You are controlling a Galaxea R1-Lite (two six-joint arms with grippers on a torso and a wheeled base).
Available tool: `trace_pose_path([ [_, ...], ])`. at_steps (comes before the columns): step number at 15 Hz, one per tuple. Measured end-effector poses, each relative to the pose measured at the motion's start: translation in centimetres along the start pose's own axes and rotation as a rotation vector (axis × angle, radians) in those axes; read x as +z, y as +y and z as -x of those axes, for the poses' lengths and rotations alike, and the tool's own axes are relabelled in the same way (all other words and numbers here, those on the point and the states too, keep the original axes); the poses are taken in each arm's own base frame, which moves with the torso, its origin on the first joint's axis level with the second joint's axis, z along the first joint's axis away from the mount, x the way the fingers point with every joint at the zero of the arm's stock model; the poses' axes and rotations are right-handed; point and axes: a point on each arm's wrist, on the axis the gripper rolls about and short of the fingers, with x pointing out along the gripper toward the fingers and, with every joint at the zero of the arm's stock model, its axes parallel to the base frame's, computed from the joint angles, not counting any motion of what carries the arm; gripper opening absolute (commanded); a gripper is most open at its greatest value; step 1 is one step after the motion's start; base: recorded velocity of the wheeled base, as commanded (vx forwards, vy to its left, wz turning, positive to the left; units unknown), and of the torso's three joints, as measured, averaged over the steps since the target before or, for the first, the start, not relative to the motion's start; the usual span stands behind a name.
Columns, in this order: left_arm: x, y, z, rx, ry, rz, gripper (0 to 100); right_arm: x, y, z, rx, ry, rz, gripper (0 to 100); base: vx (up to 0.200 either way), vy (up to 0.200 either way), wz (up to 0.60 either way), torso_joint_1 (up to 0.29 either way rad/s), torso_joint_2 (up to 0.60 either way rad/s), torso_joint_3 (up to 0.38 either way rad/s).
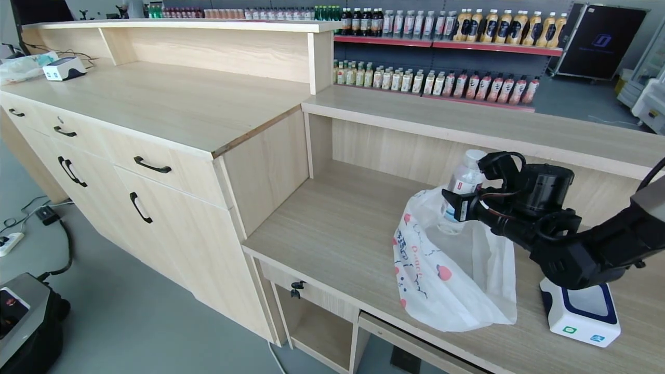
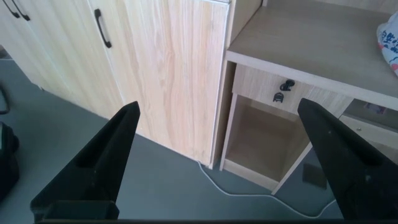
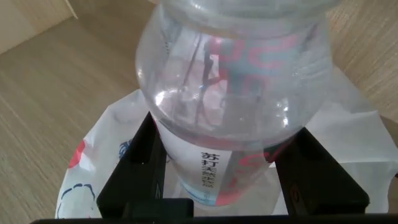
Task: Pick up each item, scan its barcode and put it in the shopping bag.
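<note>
Clear plastic bottle (image 1: 464, 189), white cap on top, is pinched around its lower body by the right gripper (image 1: 459, 205). It stands nearly upright over the open mouth of the shopping bag (image 1: 452, 275). Its base sits at the bag's rim, seen through the thin film.

Label: a white band with red and dark print, wrapped around the middle of the bottle. The fill level cannot be told.

Right wrist view: the bottle (image 3: 230, 93) is seen side-on, with a black finger (image 3: 134, 171) pressed against each side. The white bag (image 3: 93, 180) lies spread directly beneath it.

Bag: translucent white with red hearts and dark script, slumped on the lower counter (image 1: 332, 228). Nothing inside can be made out beyond the bottle's base.

A white scanner (image 1: 582, 311) with a dark window lies on the counter just beside the bag, under the right arm. Small green and blue marks show on its front edge.

Left wrist view: the left gripper (image 2: 214, 162) hangs with its fingers spread wide and nothing between them. It is over grey floor in front of the cabinet (image 2: 168, 68). This view also shows a keyed drawer lock (image 2: 283, 90), an open cubby below it and an edge of the bag (image 2: 388, 37).

Behind the counter, shelves (image 1: 441, 26) hold rows of bottles.
</note>
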Motion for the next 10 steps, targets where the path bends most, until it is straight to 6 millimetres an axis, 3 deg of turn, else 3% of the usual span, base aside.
trace_pose_path([
  [10, 0.0, 0.0, 0.0, 0.000, 0.000, 0.000, 100, -3.5, 0.2, -5.1, 0.038, -0.036, 0.034, 0, 0.000, 0.000, 0.00, 0.000, 0.00, 0.000],
])
